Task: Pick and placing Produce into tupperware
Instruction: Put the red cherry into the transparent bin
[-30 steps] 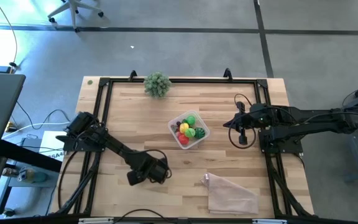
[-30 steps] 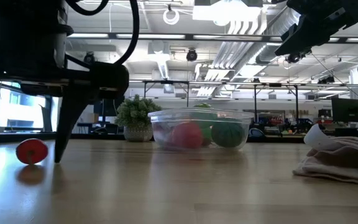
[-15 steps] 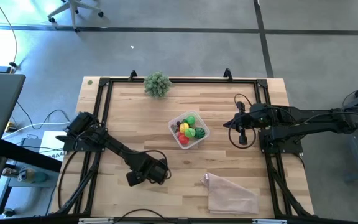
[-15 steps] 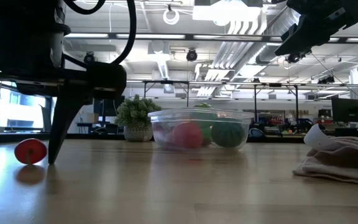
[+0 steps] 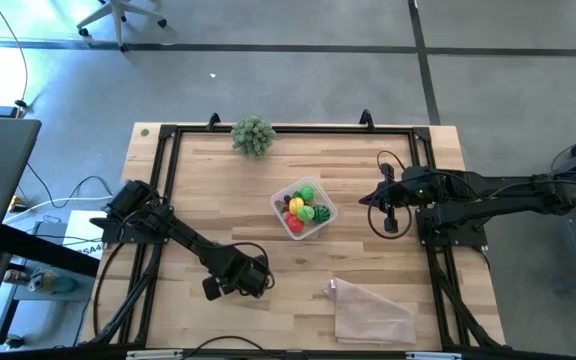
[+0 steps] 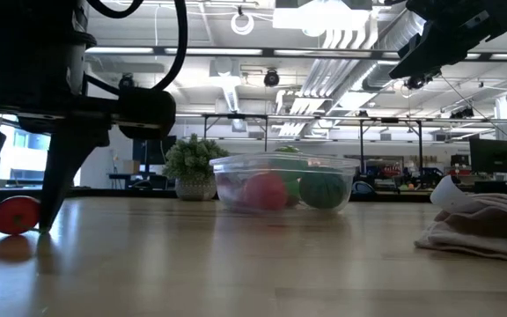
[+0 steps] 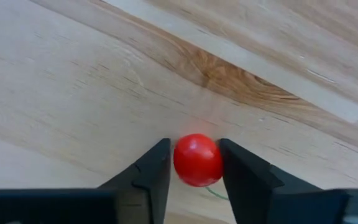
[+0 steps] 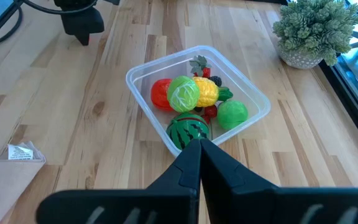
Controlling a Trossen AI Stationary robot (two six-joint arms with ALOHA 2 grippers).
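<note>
Seeing red tomato (image 7: 197, 160) pinched between my left gripper (image 7: 194, 163) fingers, low in wrist frame, on table. Right gripper (image 8: 199, 149) clenched, empty, to the right of tupperware (image 8: 143, 73) holding roughly seven produce pieces.

Small round glossy red toy tomato (image 7: 197, 160) sat on the wood tabletop, well apart from the tub. Clear square plastic tub with rounded corners (image 8: 143, 73) stood upright mid-table, holding striped green melon ball (image 8: 188, 130), green, yellow and red pieces
</note>
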